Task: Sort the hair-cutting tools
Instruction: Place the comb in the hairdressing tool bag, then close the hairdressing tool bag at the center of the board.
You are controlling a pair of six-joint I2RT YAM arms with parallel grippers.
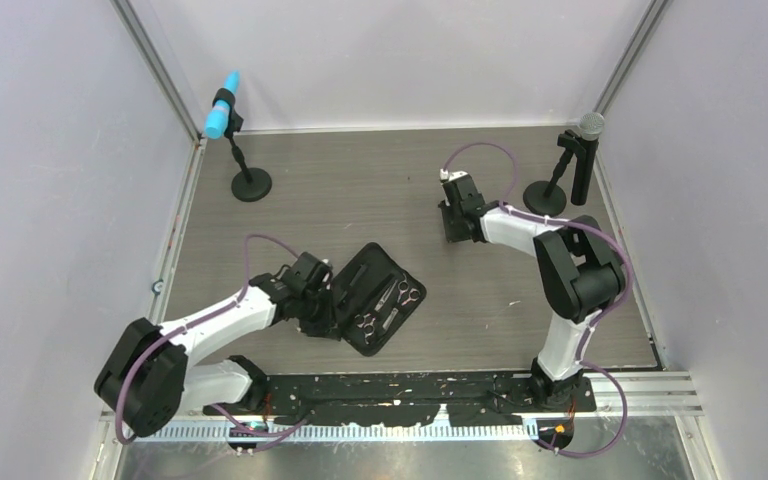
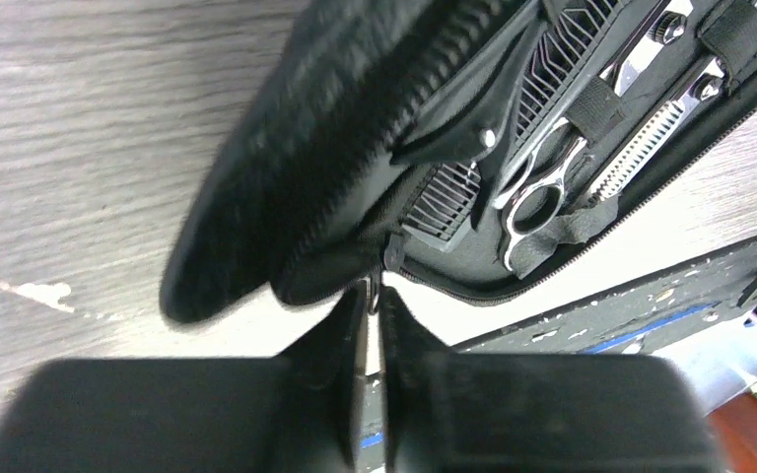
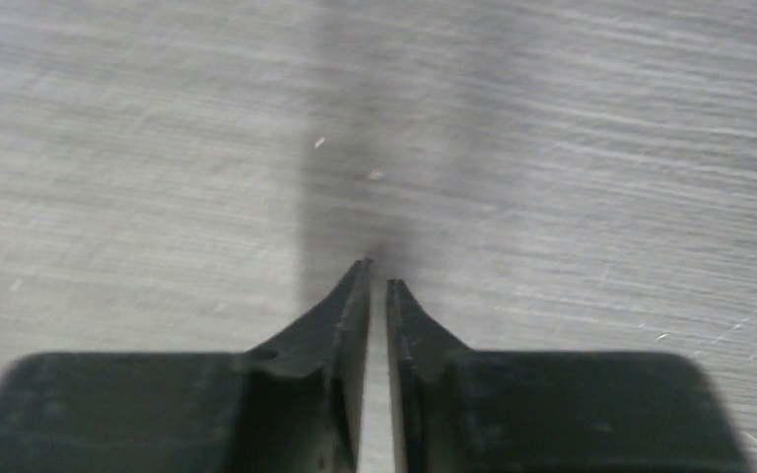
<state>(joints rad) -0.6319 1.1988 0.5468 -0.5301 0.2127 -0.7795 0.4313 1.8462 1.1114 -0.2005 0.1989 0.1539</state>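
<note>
Left gripper (image 2: pixel 373 301) slightly open around the zip pull (image 2: pixel 372 288), scissors (image 2: pixel 542 187) and comb (image 2: pixel 444 202) strapped just beyond, flap (image 2: pixel 296 148) half-hiding them; right gripper (image 3: pixel 378 276) barely ajar, empty.

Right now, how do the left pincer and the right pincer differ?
The left pincer is slightly open around the zip pull at the open zip case's edge; the right pincer holds nothing, a narrow slit between its tips. The left pincer sits beside the scissors strapped in the case; the right pincer hovers over the table, well away from them. Both are low, close to the tabletop.
</note>
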